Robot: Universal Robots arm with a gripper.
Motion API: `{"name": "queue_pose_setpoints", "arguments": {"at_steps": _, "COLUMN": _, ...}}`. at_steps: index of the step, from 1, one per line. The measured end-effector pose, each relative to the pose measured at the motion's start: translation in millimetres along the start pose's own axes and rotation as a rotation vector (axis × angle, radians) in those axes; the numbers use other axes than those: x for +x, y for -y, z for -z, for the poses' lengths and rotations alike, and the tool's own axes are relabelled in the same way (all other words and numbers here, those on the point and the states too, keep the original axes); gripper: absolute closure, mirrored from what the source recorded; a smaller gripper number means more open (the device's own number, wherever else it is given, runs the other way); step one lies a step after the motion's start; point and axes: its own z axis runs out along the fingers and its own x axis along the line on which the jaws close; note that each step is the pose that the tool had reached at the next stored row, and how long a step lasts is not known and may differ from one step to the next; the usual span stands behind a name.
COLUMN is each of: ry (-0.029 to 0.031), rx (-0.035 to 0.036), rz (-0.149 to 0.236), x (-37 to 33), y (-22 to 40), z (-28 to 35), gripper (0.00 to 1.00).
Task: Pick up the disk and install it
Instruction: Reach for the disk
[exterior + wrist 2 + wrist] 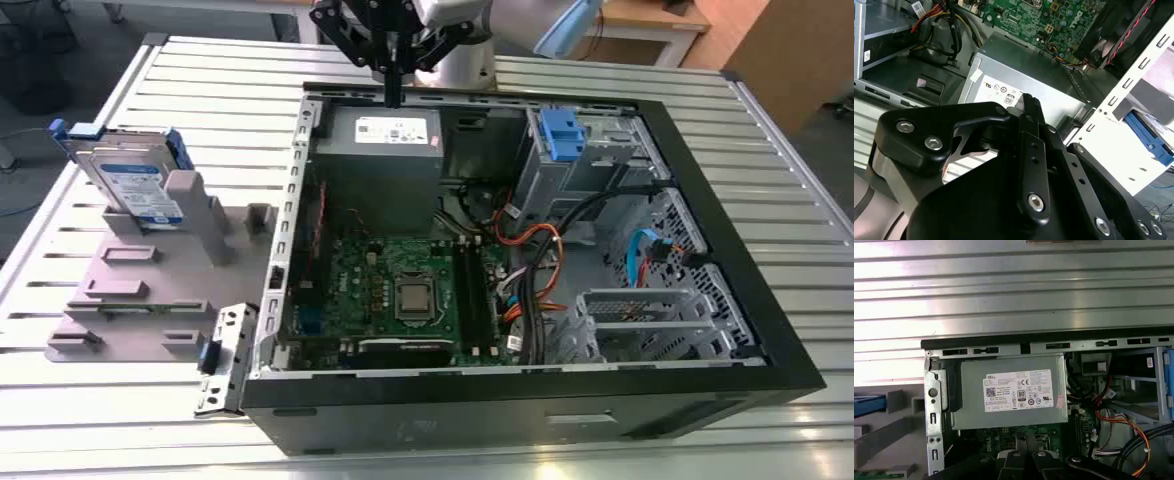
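The disk (138, 183), a silver drive with a blue-and-white label in a blue plastic carrier, stands upright in a grey holder (147, 275) on the table, at the exterior view's left of the open computer case (534, 250). My gripper (395, 92) hangs over the case's far rim, just above the grey power-supply box (384, 150). Its black fingers are pressed together with nothing between them. The second wrist view has the shut fingertips (1030, 105) over the box's white label. A blue edge of the disk's carrier (866, 405) appears beside the case in the first wrist view.
Another blue carrier (561, 135) sits in the drive bay at the case's far right corner. The motherboard (400, 285), orange and black cables (534, 250) and a metal cage (641, 320) fill the case. The slatted metal table (214, 80) surrounds it.
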Motion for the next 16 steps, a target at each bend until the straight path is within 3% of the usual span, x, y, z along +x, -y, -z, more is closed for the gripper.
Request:
{"name": "queue_pose_setpoints", "arguments": {"at_steps": 9, "ry": 0.0, "rx": 0.0003, "rz": 0.0, "x": 2.7, "y": 0.2, "z": 0.1, "gripper": 0.89}}
{"name": "queue_pose_setpoints", "arguments": {"at_steps": 16, "ry": 0.001, "rx": 0.0002, "rz": 0.0, "x": 8.7, "y": 0.6, "z": 0.2, "gripper": 0.89}}
